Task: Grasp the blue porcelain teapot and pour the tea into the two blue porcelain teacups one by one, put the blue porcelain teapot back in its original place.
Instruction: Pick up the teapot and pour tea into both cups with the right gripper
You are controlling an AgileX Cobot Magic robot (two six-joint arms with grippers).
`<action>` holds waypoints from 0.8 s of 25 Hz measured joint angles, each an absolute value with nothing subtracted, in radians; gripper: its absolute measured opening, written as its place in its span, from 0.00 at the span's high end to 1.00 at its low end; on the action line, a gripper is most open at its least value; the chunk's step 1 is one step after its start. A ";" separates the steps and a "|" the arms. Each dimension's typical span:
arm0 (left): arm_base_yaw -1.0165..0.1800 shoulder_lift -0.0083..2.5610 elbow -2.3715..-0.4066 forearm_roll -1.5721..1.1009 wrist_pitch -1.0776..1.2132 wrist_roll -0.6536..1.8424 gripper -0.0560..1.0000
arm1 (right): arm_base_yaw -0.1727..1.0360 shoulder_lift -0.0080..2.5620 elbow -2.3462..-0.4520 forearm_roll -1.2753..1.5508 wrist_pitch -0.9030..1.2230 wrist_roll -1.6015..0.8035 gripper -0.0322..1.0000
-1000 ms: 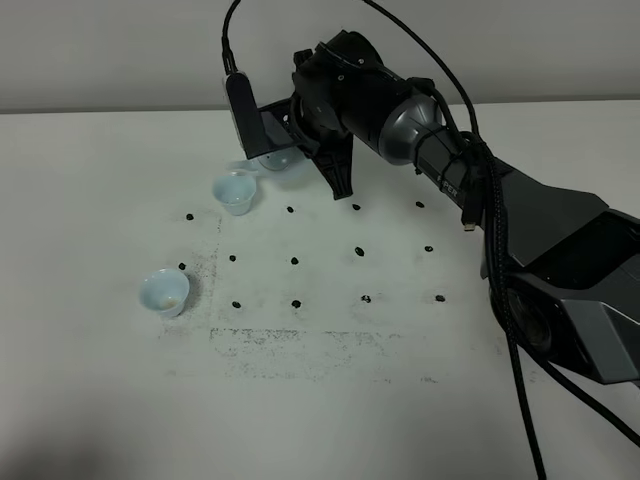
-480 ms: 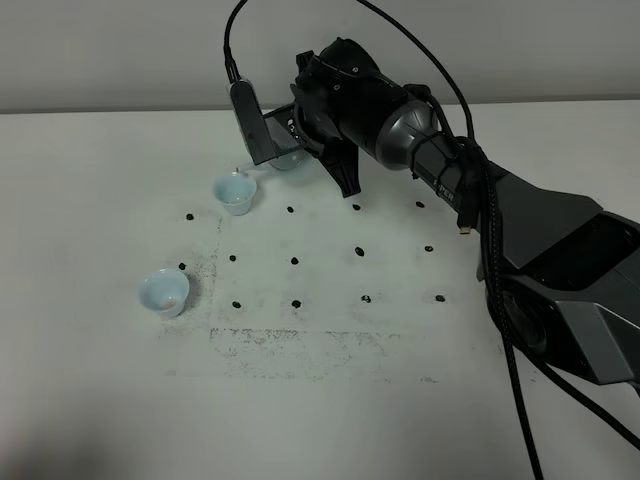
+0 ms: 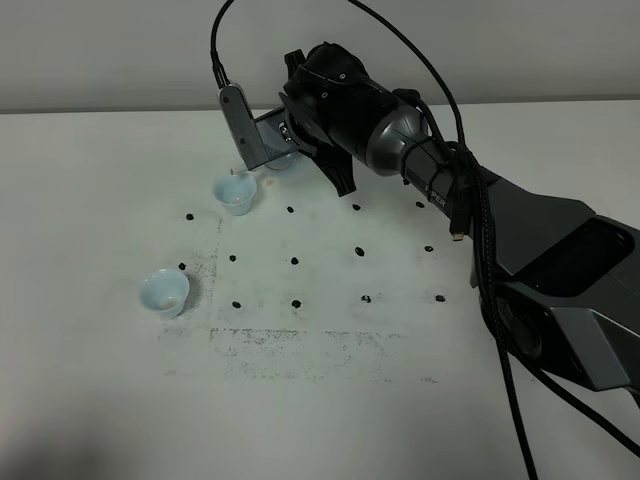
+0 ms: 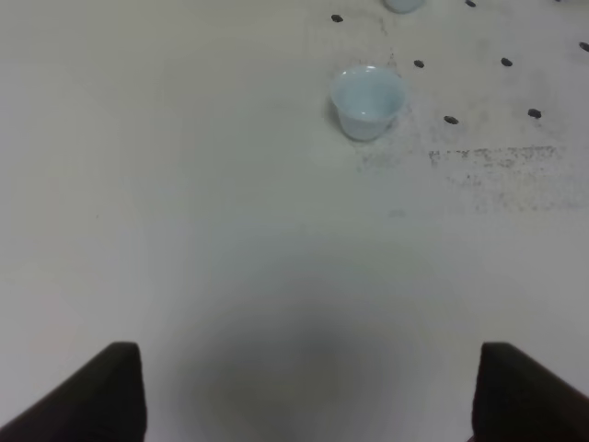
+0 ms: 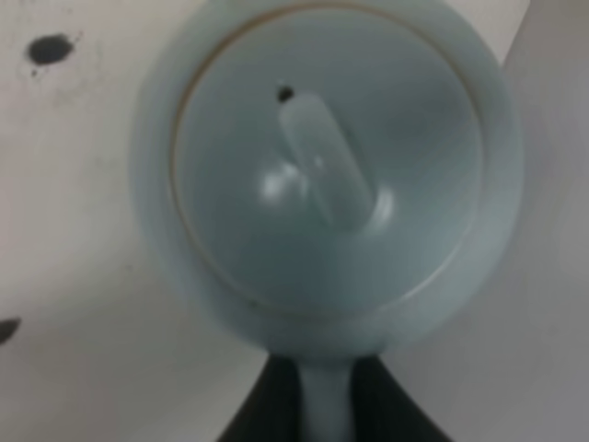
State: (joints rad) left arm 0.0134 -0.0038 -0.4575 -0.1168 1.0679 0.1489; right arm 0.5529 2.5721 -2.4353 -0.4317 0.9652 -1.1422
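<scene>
White table (image 3: 100, 400) — right gripper (image 5: 322, 414) tight on teapot (image 5: 322, 175) handle (image 5: 322, 398).

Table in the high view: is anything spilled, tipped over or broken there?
Nothing stands out. The near cup and far cup stand upright, no puddle shows, and the teapot, lid on, is held in the right tool. The dark dots look like marks, not tea.

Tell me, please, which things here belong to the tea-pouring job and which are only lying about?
Of the job: teapot, held in the right gripper; far teacup; near teacup.
Not of the job: black dots marked on the table.
</scene>
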 joint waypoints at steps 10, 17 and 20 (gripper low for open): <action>0.013 -0.004 -0.458 -0.117 1.068 0.149 0.26 | 0.567 2.573 -2.434 -0.504 0.961 -1.142 0.89; 0.013 -0.004 -0.458 -0.117 1.068 0.149 0.26 | 0.577 2.573 -2.430 -0.514 0.957 -1.142 0.89; 0.013 -0.004 -0.458 -0.117 1.068 0.149 0.26 | 0.577 2.573 -2.429 -0.529 0.956 -1.142 0.89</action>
State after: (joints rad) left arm 0.0134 -0.0038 -0.4575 -0.1168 1.0679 0.1489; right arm 0.5775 2.5729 -2.4293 -0.5292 0.9558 -1.1422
